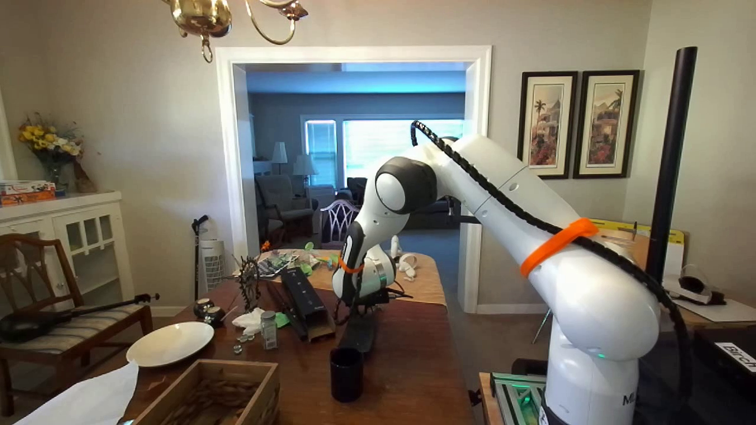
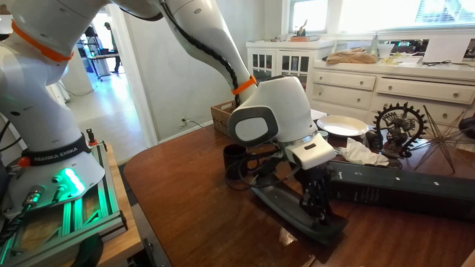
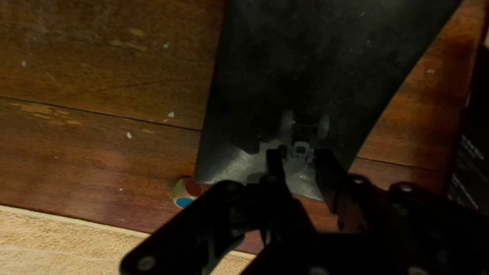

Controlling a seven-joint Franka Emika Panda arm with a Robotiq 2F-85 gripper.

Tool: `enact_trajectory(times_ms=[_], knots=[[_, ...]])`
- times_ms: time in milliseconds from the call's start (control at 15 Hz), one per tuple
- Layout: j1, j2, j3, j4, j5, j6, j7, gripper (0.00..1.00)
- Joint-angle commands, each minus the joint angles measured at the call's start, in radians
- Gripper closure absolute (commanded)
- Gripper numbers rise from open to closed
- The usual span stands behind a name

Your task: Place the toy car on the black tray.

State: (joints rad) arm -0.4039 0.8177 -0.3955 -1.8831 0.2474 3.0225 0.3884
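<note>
In an exterior view, an open wooden crate (image 1: pixel 239 372) sits at the near left of the worktop (image 1: pixel 407 378), with a dark mug (image 1: pixel 346 378) upright to its right. Beyond the crate lies a round white plate (image 1: pixel 170 343); right of that stands a jar (image 1: pixel 269 332), close to something white and crumpled (image 1: pixel 249 321) (paper or cloth, I cannot tell), and a long black box (image 1: pixel 305 296) farther right. Off to the left, a stringed instrument (image 1: pixel 26 326) rests on a chair (image 1: pixel 80 332). Two framed pictures (image 1: pixel 549 125) hang at the right. Both exterior views show a figurine in a spiked ring (image 2: pixel 397 131).
</note>
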Motion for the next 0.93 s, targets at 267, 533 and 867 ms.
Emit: enact_trajectory(times_ms=[267,533,867], knots=[[0.088,0.075,-0.098,0.014,0.005,0.086,-0.003,0.93],[0.151,0.112,-0.169,0.01,0.024,0.119,0.018,0.93],[0.166,0.131,-0.166,0.005,0.082,0.111,0.078,0.93]])
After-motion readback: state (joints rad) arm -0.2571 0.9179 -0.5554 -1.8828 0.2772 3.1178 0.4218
